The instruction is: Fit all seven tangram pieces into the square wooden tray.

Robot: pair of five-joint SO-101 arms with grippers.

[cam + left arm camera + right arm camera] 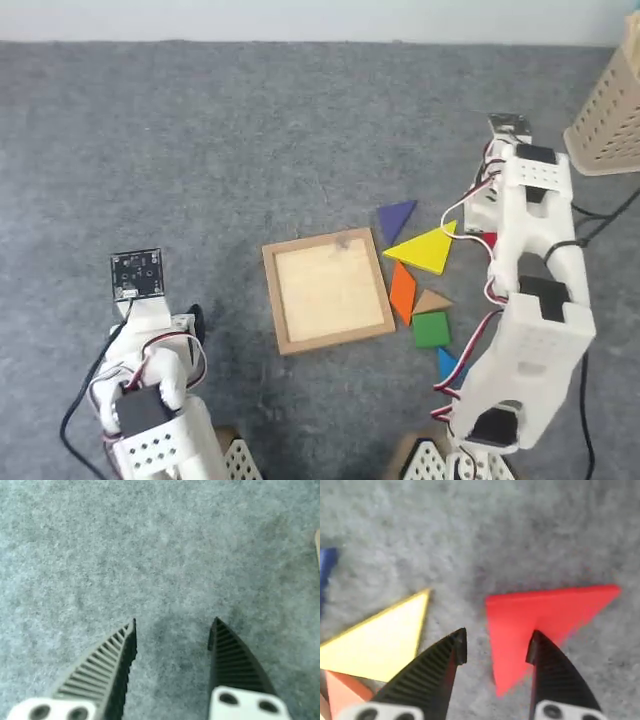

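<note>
The square wooden tray (pixel 283 318) lies with nothing in it in the middle of the grey carpet. To its right are a purple triangle (pixel 395 217), a yellow triangle (pixel 425 250), an orange parallelogram (pixel 402 291), a brown triangle (pixel 432 300), a green square (pixel 431 329) and a blue triangle (pixel 447 363). A red triangle (pixel 540 610) lies beside the yellow triangle (pixel 380 645). My right gripper (pixel 499 631) is open just above the red triangle's corner, one finger over the piece, the other over the carpet. My left gripper (pixel 174 622) is open over bare carpet, left of the tray.
A beige perforated basket (pixel 610 110) stands at the back right edge. The right arm's body (pixel 535 300) covers part of the red piece and the blue triangle in the high view. Open carpet stretches behind and left of the tray.
</note>
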